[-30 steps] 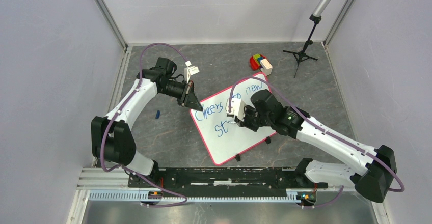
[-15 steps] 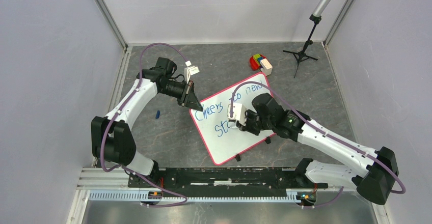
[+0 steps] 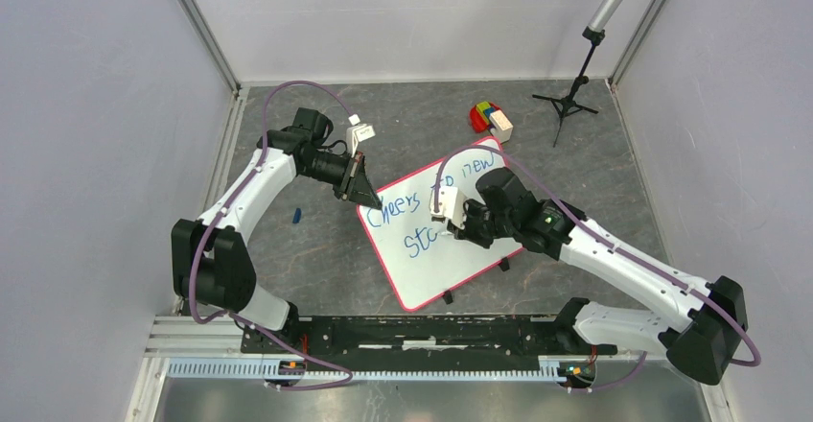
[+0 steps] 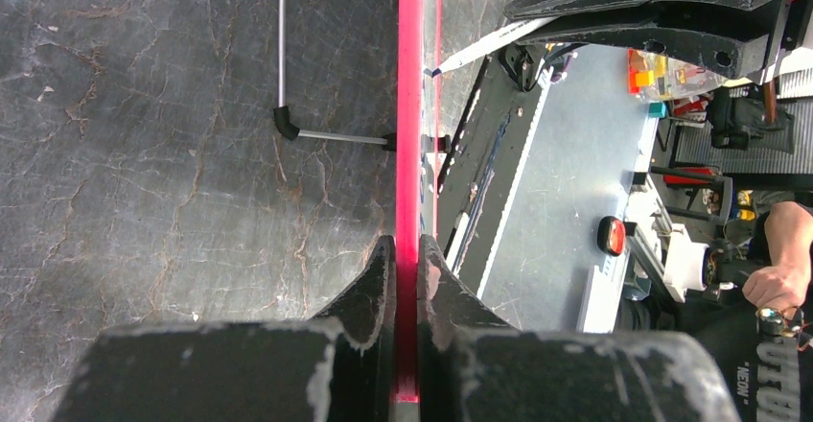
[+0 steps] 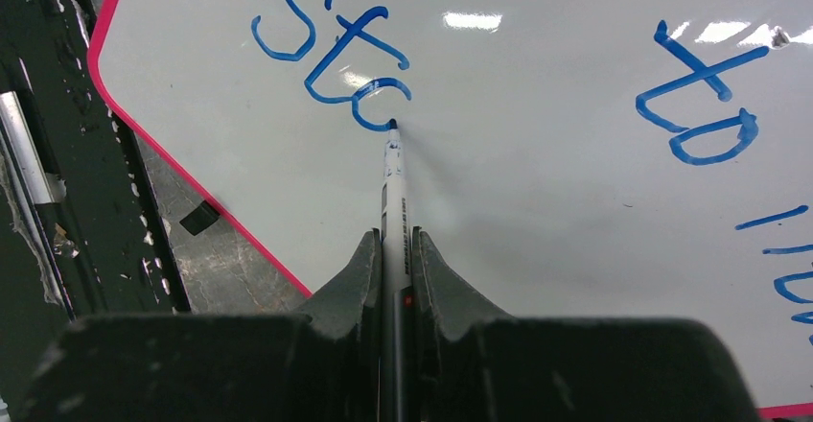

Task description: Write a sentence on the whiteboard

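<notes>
Two arms share the job. From above, the left gripper (image 3: 362, 189) is clamped on the far-left corner of the whiteboard (image 3: 451, 269), and the right gripper (image 3: 452, 228) hangs over the second line of the sentence (image 3: 393, 213). Left wrist: the pink rim runs straight out between the closed jaws — if that pinch slips, the board could shift and spoil the stroke. Right wrist: jaws closed on a marker (image 5: 394, 182), its tip just ahead of them, touching the board at a half-made letter after "st".

White whiteboard (image 3: 446, 269), pink-red rim; blue sentence (image 3: 393, 207); dark grey veined table (image 3: 307, 240); white marker (image 5: 394, 168), blue-stained tip; purple cables (image 3: 297, 82); white-black arms (image 3: 254, 187).
</notes>
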`<state>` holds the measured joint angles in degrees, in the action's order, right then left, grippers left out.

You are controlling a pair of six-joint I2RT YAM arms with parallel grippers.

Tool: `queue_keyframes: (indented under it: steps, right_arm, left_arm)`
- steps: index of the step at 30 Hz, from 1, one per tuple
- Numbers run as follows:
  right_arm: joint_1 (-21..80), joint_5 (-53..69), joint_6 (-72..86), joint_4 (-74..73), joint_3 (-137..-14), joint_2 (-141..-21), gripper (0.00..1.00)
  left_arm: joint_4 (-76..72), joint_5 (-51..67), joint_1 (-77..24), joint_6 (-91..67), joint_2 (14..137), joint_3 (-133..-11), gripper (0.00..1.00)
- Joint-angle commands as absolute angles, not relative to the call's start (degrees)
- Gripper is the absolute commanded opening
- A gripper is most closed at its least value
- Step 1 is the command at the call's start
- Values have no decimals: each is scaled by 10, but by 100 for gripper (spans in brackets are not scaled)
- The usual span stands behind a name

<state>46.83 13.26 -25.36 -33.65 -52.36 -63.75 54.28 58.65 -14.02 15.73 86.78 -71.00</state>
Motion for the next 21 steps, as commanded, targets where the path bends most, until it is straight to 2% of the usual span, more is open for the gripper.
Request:
queue_keyframes:
  steps: [1, 14, 21]
  right_arm:
    - [460, 97, -259, -310, -555, -652, 0]
    - [460, 96, -255, -309, -560, -651, 0]
    - [460, 101, -256, -314, -522, -641, 0]
  left_arm:
    - [535, 563, -143, 175, 873, -729, 2]
    - [535, 563, -143, 176, 876, -729, 3]
    - [535, 563, -143, 177, 874, -727, 2]
